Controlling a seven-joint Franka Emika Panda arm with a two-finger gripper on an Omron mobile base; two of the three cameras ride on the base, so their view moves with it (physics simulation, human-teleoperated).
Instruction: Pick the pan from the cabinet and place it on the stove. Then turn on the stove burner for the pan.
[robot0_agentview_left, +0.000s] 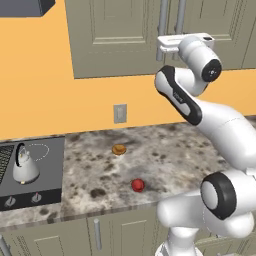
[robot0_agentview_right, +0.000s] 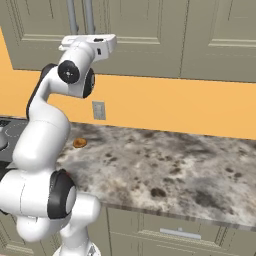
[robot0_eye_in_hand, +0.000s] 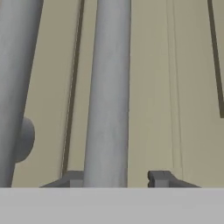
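The cabinet (robot0_agentview_left: 115, 35) doors are shut, the pan hidden. The open end effector (robot0_eye_in_hand: 116, 179) reaches level at the right door's bar handle (robot0_eye_in_hand: 107, 92), fingers straddling it; the stove (robot0_agentview_left: 30, 170) sits at 9 o'clock.

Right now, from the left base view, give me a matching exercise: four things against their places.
Things:
1. kettle
2. red ball
3. wall outlet
4. gripper

Places:
A. on the orange wall above the counter
B. at the cabinet door's bar handle
C. on the stove
D. near the counter's front edge

Pairs: 1-C, 2-D, 3-A, 4-B
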